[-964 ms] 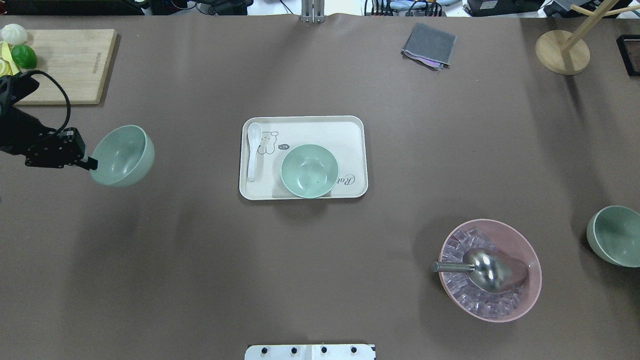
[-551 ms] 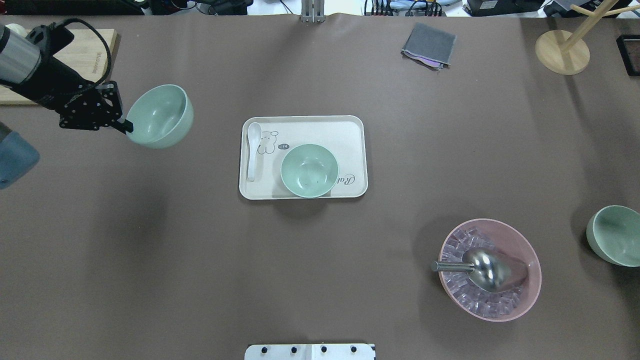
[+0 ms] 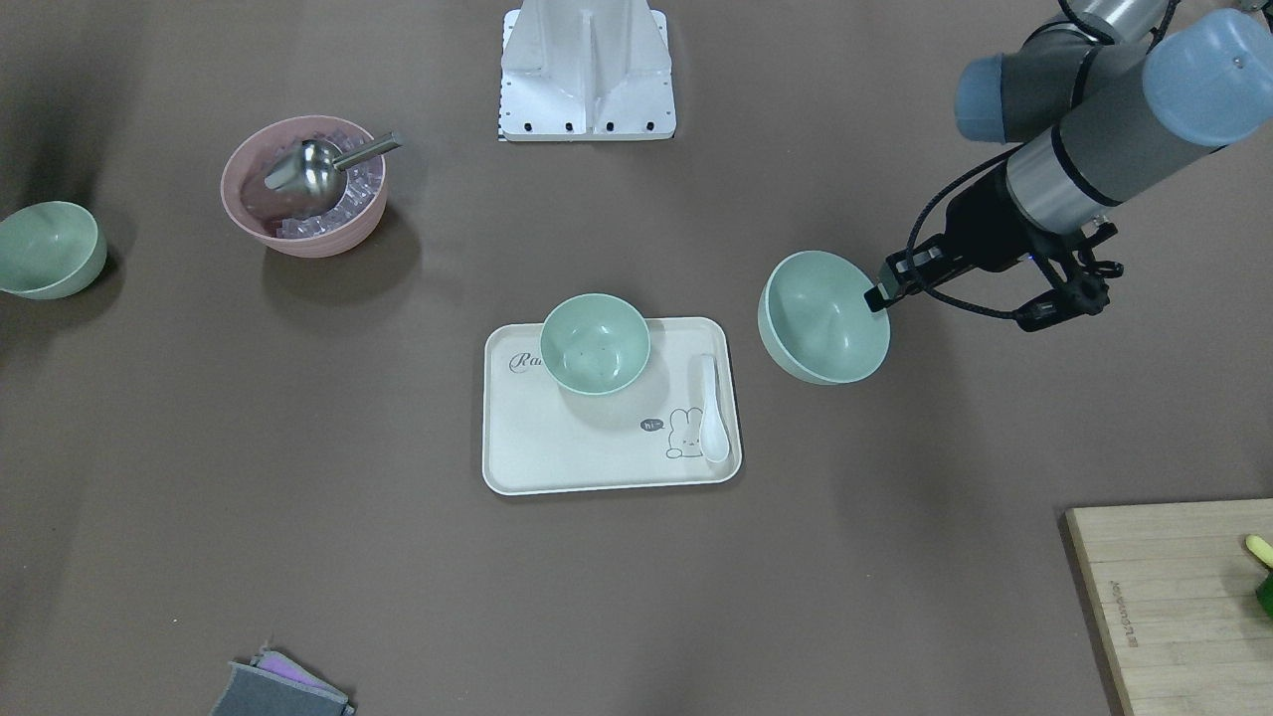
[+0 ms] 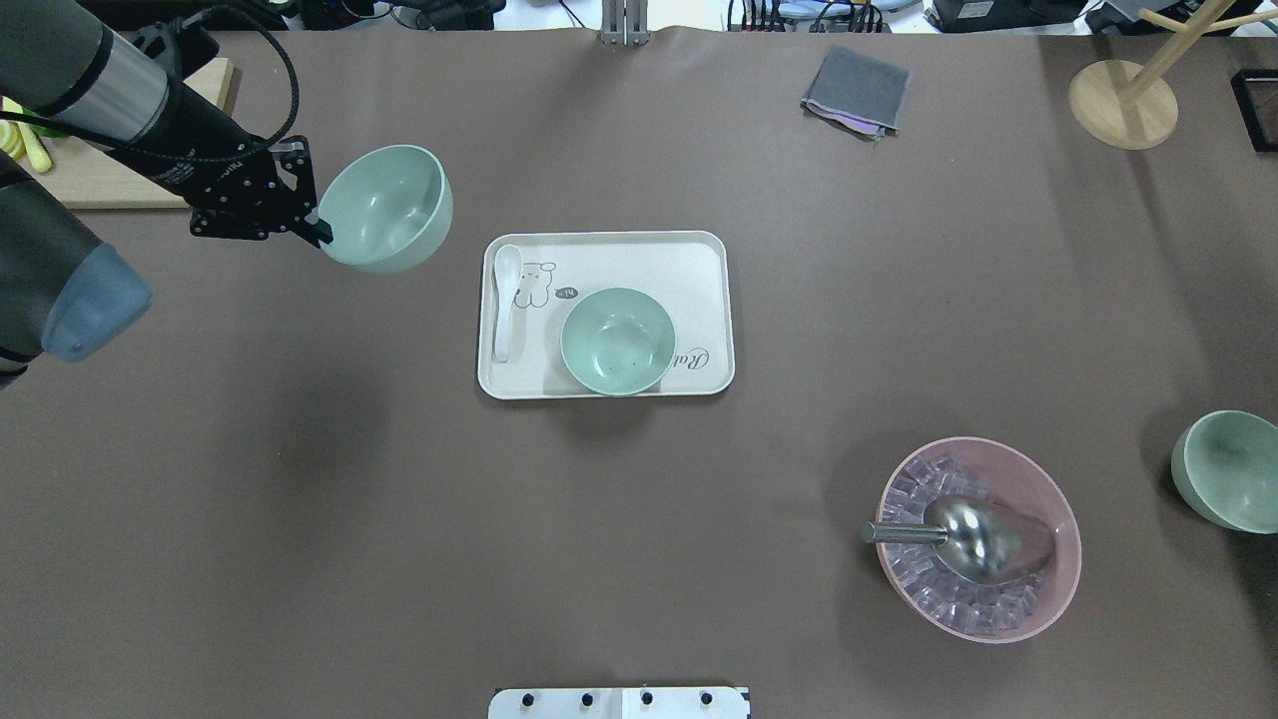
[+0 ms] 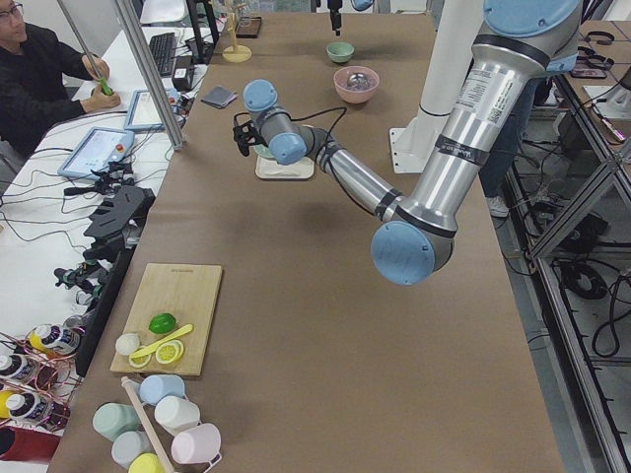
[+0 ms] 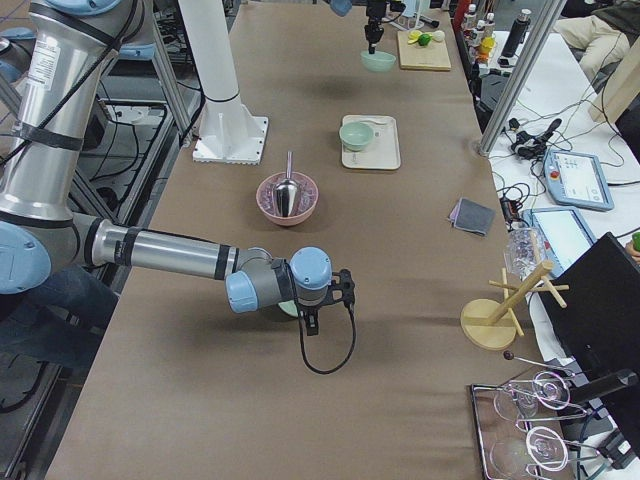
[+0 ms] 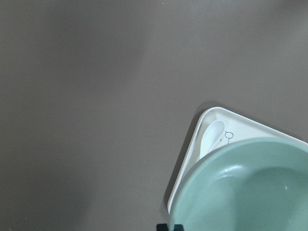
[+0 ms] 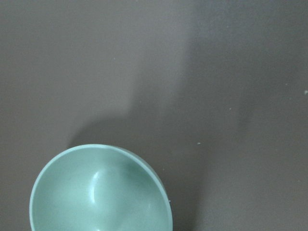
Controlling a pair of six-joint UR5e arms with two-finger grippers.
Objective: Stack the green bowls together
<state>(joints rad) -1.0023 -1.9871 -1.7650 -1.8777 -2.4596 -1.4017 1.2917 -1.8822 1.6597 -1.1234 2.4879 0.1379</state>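
My left gripper [image 4: 319,236] is shut on the rim of a pale green bowl [image 4: 384,208] and holds it in the air, just left of the cream tray [image 4: 699,265]. The front view shows the same: bowl [image 3: 823,316], gripper [image 3: 875,296]. In the left wrist view the held bowl [image 7: 245,187] hangs over the tray's corner [image 7: 192,159]. A second green bowl [image 4: 617,340] stands on the tray. A third green bowl [image 4: 1226,469] stands at the table's right edge, below the right wrist camera [image 8: 101,192]. My right gripper [image 6: 310,322] hovers there; it is open.
A white spoon [image 4: 506,300] lies on the tray's left side. A pink bowl [image 4: 1038,589] with ice cubes and a metal scoop [image 4: 958,539] stands at the front right. A cutting board [image 4: 110,185], a grey cloth [image 4: 857,90] and a wooden stand [image 4: 1123,103] are at the far side.
My left arm has carried its green bowl up and to the right, from the table's left part to just beside the tray. The other two bowls have not moved.
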